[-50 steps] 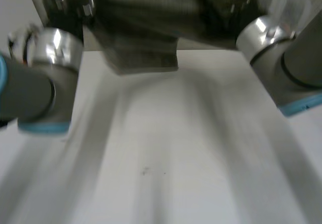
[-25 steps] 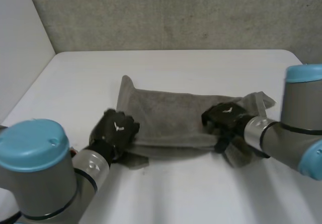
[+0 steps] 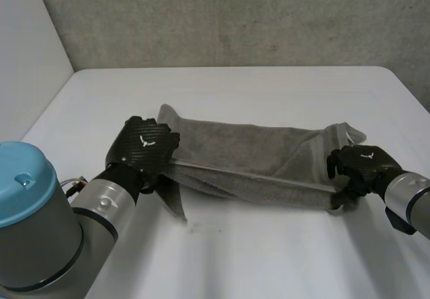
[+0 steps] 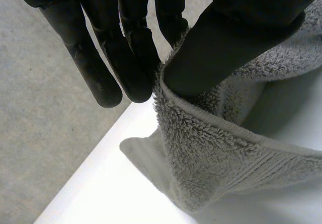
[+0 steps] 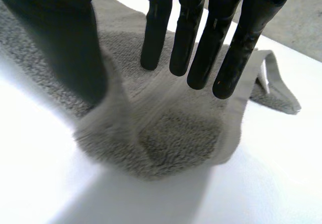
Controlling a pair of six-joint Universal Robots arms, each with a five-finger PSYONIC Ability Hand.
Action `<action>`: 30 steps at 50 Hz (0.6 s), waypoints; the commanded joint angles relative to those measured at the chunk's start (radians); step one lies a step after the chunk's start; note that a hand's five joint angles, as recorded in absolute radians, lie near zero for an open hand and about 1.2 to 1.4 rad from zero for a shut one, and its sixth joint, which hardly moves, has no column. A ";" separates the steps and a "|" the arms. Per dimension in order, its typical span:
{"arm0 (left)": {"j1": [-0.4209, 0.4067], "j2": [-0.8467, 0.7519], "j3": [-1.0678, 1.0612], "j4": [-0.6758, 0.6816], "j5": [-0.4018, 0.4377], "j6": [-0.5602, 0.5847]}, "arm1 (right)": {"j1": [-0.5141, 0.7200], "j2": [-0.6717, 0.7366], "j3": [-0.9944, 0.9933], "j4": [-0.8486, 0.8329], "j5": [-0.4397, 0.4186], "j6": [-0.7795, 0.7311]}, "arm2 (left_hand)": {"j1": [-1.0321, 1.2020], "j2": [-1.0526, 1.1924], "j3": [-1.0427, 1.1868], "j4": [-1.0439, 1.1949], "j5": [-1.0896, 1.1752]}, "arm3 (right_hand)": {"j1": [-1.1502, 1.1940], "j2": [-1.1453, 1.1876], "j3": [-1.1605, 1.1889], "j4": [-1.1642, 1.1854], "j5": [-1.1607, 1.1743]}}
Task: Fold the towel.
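Head view, towel (image 3: 255, 156) stretched left to right

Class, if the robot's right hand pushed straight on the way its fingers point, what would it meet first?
The towel: the right hand points its fingers at the bunched end just past their tips, with the white table beneath. Depth is hard to judge.

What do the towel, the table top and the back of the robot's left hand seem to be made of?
The towel looks like grey terry cloth, probably cotton: looped pile and a flat woven band near its edge. The table has a smooth white, fairly matte top, maybe laminate. The left hand has a black shell with a fine weave pattern, likely carbon fibre.
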 commanded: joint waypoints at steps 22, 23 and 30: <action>0.107 0.266 0.330 -0.416 0.050 -0.059 | -0.045 -0.443 -0.558 0.513 -0.170 -0.156 | 0.208 0.178 0.181 0.179 0.182 | 0.905 0.825 0.827 0.826 0.852; 0.118 0.274 0.388 -0.457 0.065 -0.066 | -0.045 -0.438 -0.620 0.560 -0.171 -0.162 | 0.208 0.178 0.181 0.179 0.182 | 0.905 0.825 0.827 0.826 0.852; 0.230 0.203 0.480 -0.557 0.137 -0.068 | -0.011 -0.269 -0.759 0.718 -0.156 -0.242 | 0.208 0.178 0.181 0.179 0.182 | 0.905 0.825 0.827 0.826 0.852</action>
